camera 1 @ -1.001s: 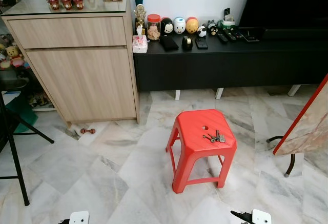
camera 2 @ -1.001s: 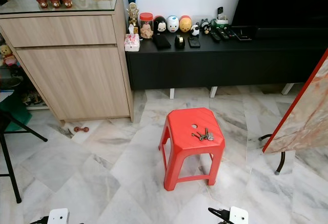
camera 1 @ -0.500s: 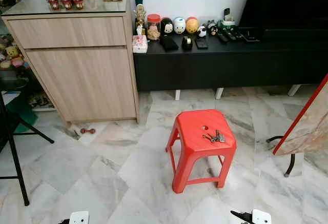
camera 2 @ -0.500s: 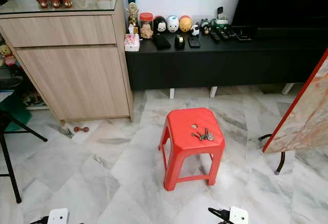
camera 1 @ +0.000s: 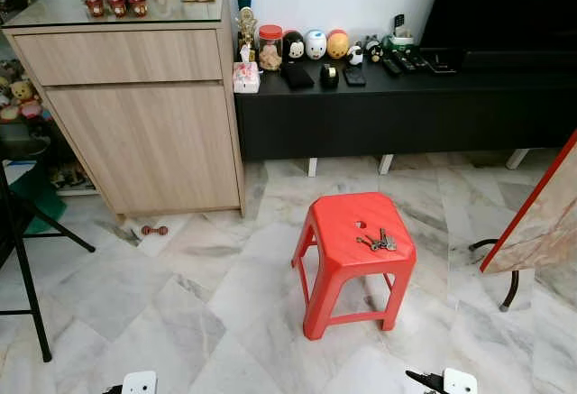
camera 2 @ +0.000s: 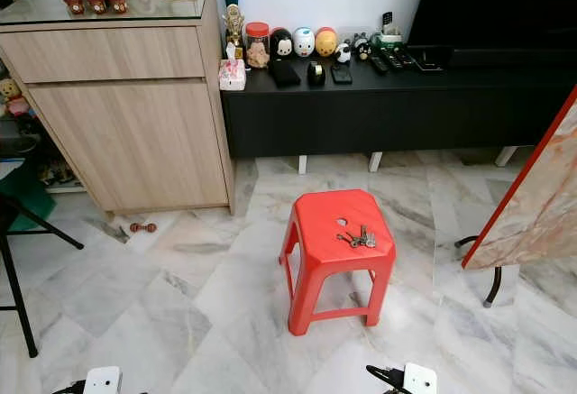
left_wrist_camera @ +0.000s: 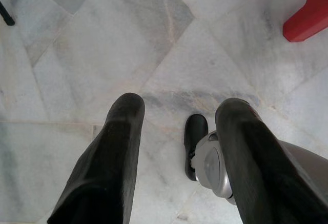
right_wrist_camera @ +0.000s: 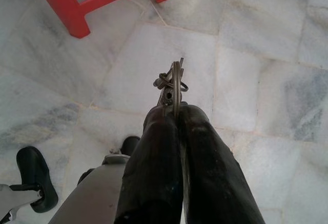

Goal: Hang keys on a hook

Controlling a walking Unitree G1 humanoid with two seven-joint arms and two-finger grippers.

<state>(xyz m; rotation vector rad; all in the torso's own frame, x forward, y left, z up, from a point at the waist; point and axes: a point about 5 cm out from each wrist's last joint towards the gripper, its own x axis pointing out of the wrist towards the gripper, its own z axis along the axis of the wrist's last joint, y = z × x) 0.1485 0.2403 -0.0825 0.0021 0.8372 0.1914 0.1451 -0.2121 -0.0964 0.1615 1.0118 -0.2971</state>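
A bunch of keys point(camera 1: 377, 242) lies on top of a red plastic stool point(camera 1: 347, 232) in the middle of the marble floor, ahead of me and slightly to my right. My right gripper point(right_wrist_camera: 176, 112) hangs low over the floor near the stool's legs, shut on a thin metal key ring point(right_wrist_camera: 175, 82) with a small clip that sticks out past its fingertips. My left gripper point(left_wrist_camera: 179, 106) hangs idle over the floor, its black fingers point(left_wrist_camera: 123, 131) spread with nothing between them.
A wooden cabinet point(camera 1: 135, 123) stands at the back left beside a low black TV bench point(camera 1: 397, 105) lined with small figurines and remotes. A black stand leg point(camera 1: 27, 295) is at the left. A red-edged slanted board point(camera 1: 541, 205) stands at the right. Bare marble floor surrounds the stool.
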